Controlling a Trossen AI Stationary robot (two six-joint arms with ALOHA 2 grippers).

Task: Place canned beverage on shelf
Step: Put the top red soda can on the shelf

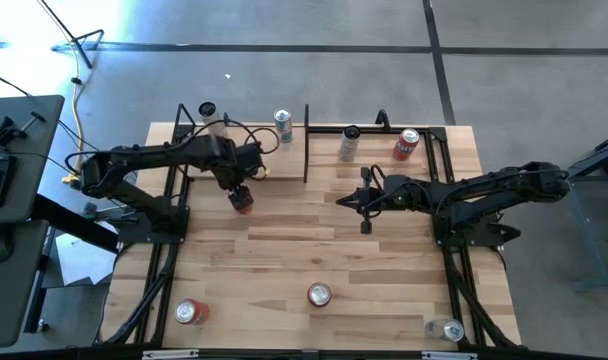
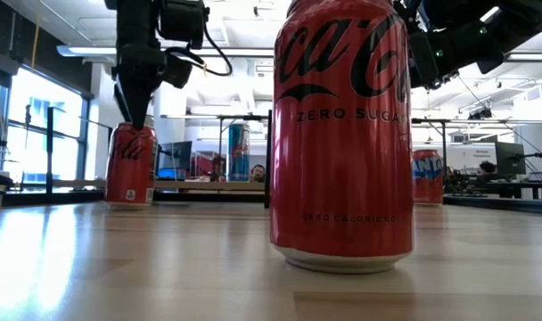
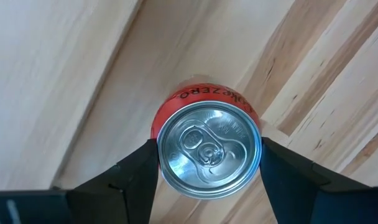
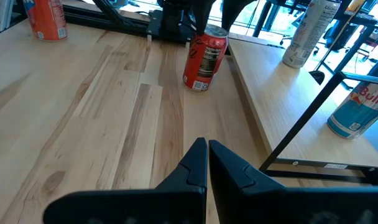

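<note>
With the left gripper (image 3: 207, 163) straddling the upright red can (image 3: 207, 149) on the table just before the shelf (image 1: 284, 160), fingers closed on its sides, lift it; right gripper (image 4: 207, 155) waits shut at mid-table

Two matte black jointed arms, left arm (image 1: 154, 160) and right arm (image 1: 494, 190); looping black cables; flat angular black fingers (image 4: 235, 168).
</note>
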